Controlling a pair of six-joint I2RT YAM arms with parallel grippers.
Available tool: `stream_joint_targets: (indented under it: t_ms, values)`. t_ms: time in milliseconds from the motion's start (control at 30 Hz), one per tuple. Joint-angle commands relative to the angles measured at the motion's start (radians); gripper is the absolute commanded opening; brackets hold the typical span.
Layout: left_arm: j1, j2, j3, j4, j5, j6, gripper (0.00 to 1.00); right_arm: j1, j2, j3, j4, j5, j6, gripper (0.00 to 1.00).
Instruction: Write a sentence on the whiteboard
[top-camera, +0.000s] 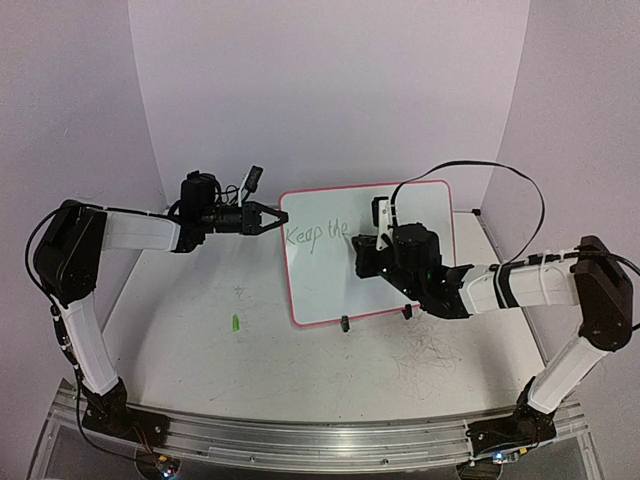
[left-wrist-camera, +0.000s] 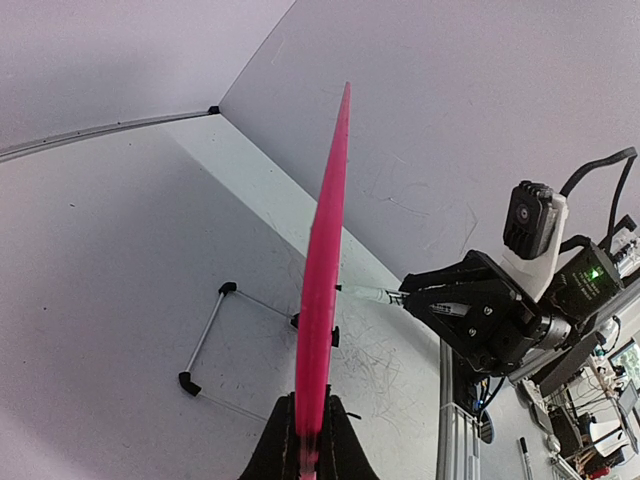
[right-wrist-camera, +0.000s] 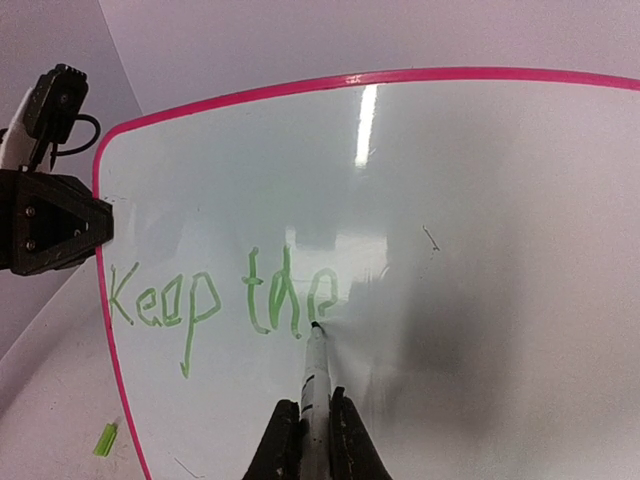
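Note:
The whiteboard (top-camera: 335, 290) stands tilted on the table, white with a pink rim. My left gripper (top-camera: 272, 222) is shut on its left edge; the left wrist view shows the pink rim (left-wrist-camera: 325, 250) edge-on, clamped between the jaws of the left gripper (left-wrist-camera: 308, 440). The sentence (right-wrist-camera: 225, 300) reads "Keep the" in green. My right gripper (right-wrist-camera: 315, 430) is shut on a white marker (right-wrist-camera: 316, 375). The marker's tip touches the board at the bottom of the last "e". From above, the right gripper (top-camera: 365, 255) sits over the board's middle.
A small green marker cap (top-camera: 236, 323) lies on the table left of the board. Two black clip feet (top-camera: 345, 323) hold the board's lower rim. A wire stand (left-wrist-camera: 210, 340) rests behind the board. Old scribbles (top-camera: 430, 350) mark the table at the right.

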Motion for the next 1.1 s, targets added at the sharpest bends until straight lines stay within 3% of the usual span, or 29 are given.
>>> stream_joint_targets:
  t_ms: [0,167,433,700,1067]
  values:
    - [0.004,-0.052,0.008,0.045,0.017,0.007,0.0,-0.006,-0.024,-0.007,-0.043,0.064,-0.006,0.0]
    - [0.004,-0.05,0.007,0.045,0.017,0.008,0.0,-0.006,-0.082,-0.016,-0.048,0.099,-0.023,0.0]
    - [0.005,-0.049,0.0,0.046,0.016,0.015,0.0,-0.009,-0.308,-0.032,-0.02,-0.033,-0.171,0.0]
    - [0.005,-0.052,-0.004,0.045,0.013,0.017,0.0,-0.041,-0.297,-0.191,0.184,-0.103,-0.202,0.0]
    - [0.003,-0.09,-0.008,0.045,-0.005,0.001,0.0,-0.039,-0.37,-0.252,0.208,-0.058,-0.25,0.0]
